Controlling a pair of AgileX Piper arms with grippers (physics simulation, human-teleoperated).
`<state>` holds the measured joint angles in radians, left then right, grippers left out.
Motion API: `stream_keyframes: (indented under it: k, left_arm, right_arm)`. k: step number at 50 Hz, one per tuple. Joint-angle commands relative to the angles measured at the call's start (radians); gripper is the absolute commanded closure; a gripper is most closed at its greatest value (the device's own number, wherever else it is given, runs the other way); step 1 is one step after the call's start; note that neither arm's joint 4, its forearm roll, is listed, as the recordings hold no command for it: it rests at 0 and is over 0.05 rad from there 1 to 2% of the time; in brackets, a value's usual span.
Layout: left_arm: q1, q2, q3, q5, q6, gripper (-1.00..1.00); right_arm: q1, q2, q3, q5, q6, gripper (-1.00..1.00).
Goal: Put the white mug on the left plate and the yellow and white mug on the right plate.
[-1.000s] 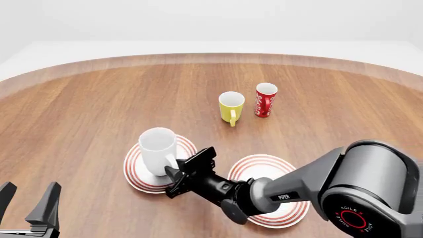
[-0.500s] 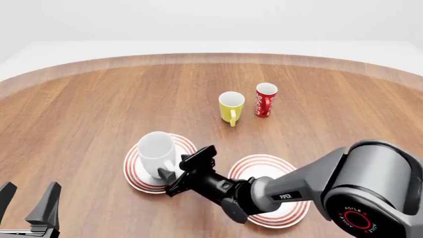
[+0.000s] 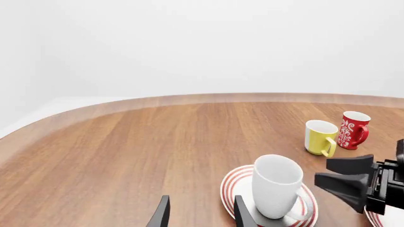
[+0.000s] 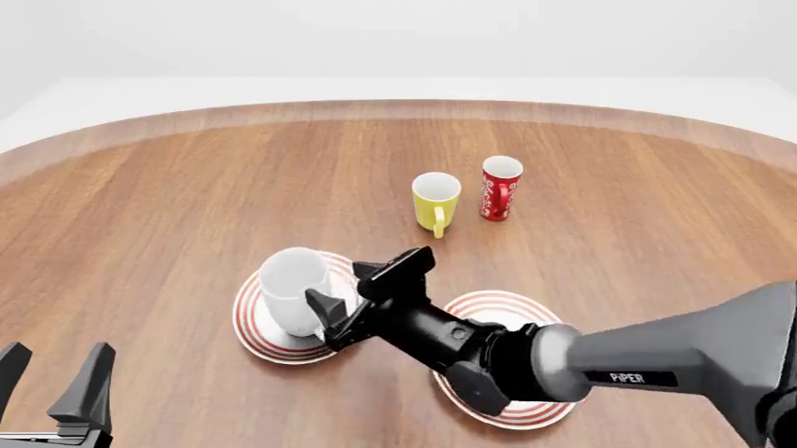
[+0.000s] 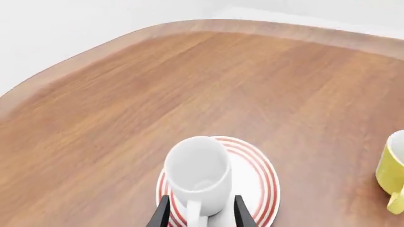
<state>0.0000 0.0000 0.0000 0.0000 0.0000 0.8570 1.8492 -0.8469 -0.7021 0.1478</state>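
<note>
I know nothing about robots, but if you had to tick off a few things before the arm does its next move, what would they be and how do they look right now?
1. White mug standing upright on the left plate: ok.
2. Right gripper let go of the white mug: ok, its fingers are spread with the handle between them; whether they touch it, cannot tell.
3. Yellow and white mug upright and reachable: ok, it stands apart from the red mug.
4. Right plate free to receive a mug: cannot tell, the right arm covers much of it.
5. Left gripper out of the way: ok, open near the table's edge.
</note>
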Motion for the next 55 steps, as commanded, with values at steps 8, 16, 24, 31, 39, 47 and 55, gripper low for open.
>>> stream_keyframes:
  k: [8, 16, 24, 31, 39, 47, 55]
  left_arm:
    - [0.0, 0.0, 0.0, 0.0, 0.0, -1.0]
    - [0.0, 0.0, 0.0, 0.0, 0.0, -1.0]
    - [0.0, 0.0, 0.0, 0.0, 0.0, -1.0]
    - [0.0, 0.0, 0.0, 0.0, 0.0, -1.0]
    - [0.0, 0.0, 0.0, 0.0, 0.0, -1.0]
    - [0.0, 0.0, 0.0, 0.0, 0.0, -1.0]
    - [0.0, 0.0, 0.0, 0.0, 0.0, -1.0]
  right_arm:
    - [-0.058, -0.335, 0.147, 0.038, -0.022, -1.0]
    - [-0.116, -0.439, 0.208, 0.036, -0.022, -1.0]
    - [-0.196, -0.531, 0.265, 0.036, -0.02, -1.0]
    - [-0.248, -0.559, 0.294, 0.022, -0.01, -1.0]
    - [-0.304, -0.548, 0.298, 0.001, -0.004, -1.0]
    - [-0.349, -0.531, 0.284, -0.002, -0.004, -1.0]
    - [-0.382, -0.469, 0.244, 0.002, -0.014, -1.0]
